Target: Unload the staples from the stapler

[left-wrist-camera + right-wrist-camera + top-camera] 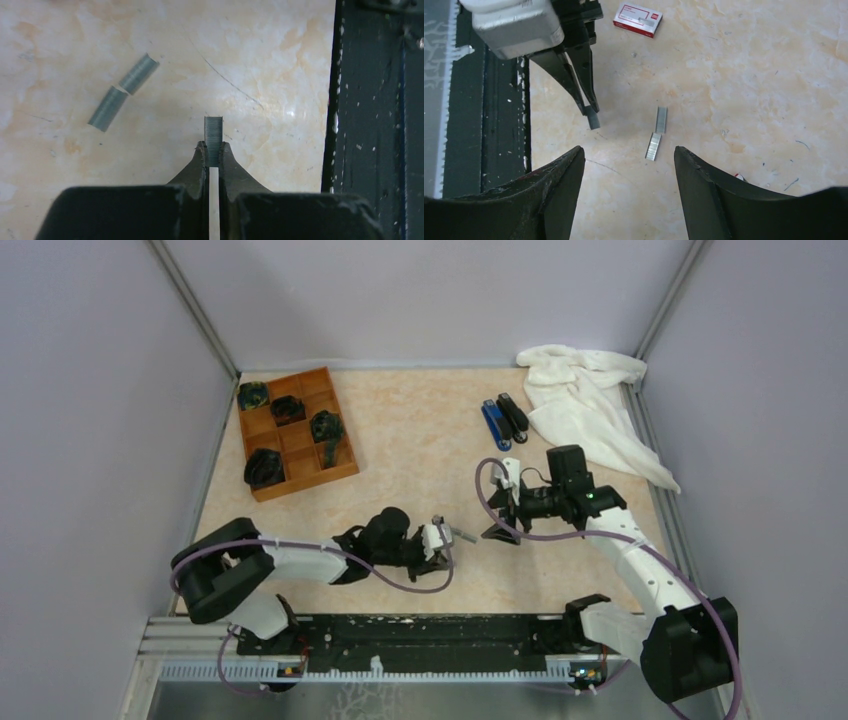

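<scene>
Staples (213, 131) first: one short strip is pinched between the closed fingers of the left gripper (213, 150), low over the table beside the black base rail (375, 100); I cannot tell whether it touches down. Two loose strips (653, 146) lie just beyond, under the right gripper (629, 152), whose fingers stand wide apart and empty. I judge it best to lift the strip off the table and bring it up towards the right gripper; the black stapler (513, 417) lies far back beside a blue stapler (494, 424).
</scene>
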Controlling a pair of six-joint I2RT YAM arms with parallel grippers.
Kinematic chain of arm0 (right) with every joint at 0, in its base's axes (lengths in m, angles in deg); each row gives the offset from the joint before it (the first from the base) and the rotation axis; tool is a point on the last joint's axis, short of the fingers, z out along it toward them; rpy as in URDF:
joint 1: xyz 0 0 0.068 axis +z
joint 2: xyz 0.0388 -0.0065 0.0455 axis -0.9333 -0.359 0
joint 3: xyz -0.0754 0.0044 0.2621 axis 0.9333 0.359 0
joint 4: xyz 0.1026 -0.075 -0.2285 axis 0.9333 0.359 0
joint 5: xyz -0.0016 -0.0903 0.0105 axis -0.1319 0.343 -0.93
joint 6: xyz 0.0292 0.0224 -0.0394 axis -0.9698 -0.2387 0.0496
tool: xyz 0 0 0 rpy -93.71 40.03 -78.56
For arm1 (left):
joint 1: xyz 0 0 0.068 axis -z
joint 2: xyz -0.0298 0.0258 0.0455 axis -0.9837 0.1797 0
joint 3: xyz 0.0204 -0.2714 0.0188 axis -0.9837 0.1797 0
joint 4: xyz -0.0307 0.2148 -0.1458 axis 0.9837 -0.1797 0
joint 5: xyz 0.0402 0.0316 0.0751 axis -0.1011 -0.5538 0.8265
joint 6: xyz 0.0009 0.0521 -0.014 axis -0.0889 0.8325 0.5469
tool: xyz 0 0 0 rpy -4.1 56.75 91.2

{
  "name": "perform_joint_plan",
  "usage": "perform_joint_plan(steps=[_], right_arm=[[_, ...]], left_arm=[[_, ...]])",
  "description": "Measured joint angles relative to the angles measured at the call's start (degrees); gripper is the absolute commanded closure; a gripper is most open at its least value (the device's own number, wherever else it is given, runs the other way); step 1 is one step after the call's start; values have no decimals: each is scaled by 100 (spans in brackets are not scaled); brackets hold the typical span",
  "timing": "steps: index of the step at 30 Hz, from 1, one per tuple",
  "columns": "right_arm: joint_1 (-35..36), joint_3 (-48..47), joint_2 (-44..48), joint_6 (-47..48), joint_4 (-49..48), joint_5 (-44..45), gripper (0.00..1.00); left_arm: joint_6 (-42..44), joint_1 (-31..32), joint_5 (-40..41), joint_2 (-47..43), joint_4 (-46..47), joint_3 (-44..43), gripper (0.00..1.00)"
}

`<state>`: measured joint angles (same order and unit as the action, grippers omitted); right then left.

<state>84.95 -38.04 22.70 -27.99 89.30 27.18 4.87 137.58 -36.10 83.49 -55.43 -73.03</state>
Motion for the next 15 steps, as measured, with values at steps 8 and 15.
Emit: perform_joint_plan(steps=[8,15], right_arm=[[0,-313,-11,-942,-321,-610,34],[-2,-1325,-413,-2638,-1143,-1040,34]], left_arm=[[-1458,-223,448,-719,1054,184,100],[-3010,-623,442,-957,2761,713,100]])
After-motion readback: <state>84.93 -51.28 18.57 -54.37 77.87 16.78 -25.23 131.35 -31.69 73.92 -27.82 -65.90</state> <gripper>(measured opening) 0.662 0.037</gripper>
